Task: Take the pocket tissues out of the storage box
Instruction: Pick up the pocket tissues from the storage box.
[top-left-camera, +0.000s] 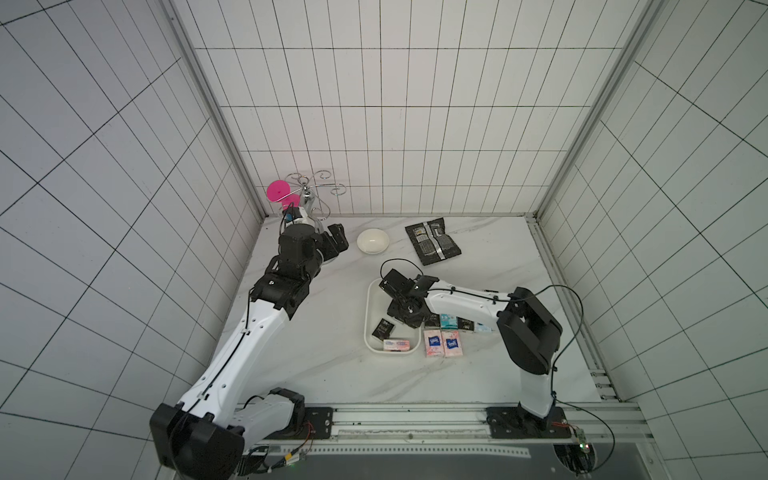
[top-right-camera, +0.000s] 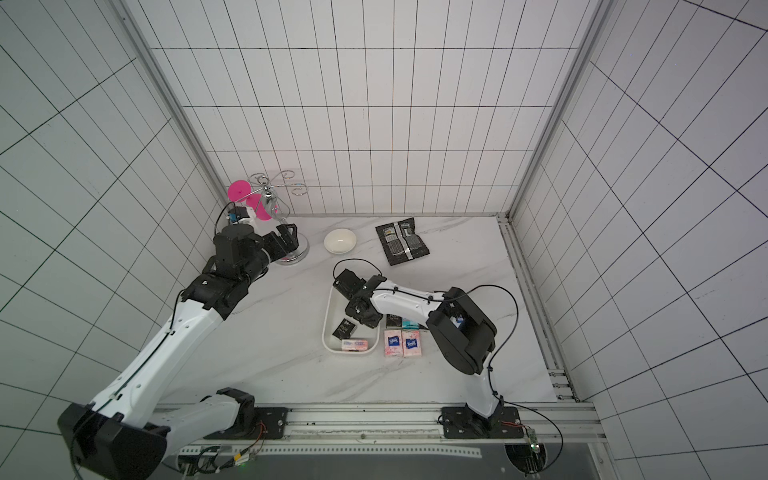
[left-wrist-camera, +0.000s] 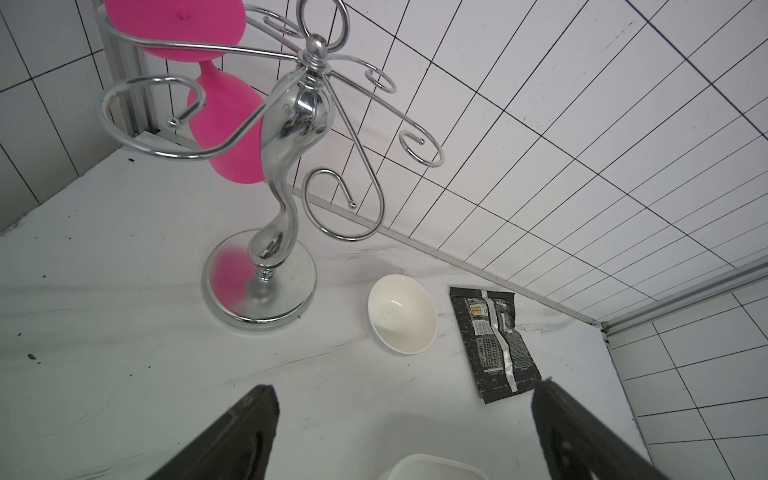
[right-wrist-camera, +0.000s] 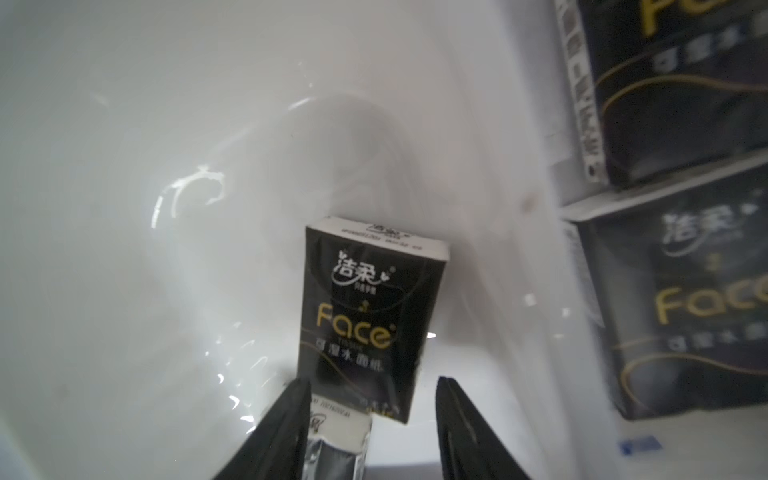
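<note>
Tissue pack (right-wrist-camera: 357, 316), black, lies in box (right-wrist-camera: 124, 124) btwn spread jaws of R gripper (right-wrist-camera: 374, 380), nearer one finger, so closing may shove it askew & lose grip; L gripper (left-wrist-camera: 405, 384) spread, empty.

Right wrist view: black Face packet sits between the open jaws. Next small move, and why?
Probably close the right gripper on the black Face packet: its near end lies between the open jaws, with a gap on one side, and it lies inside the storage box.
</note>
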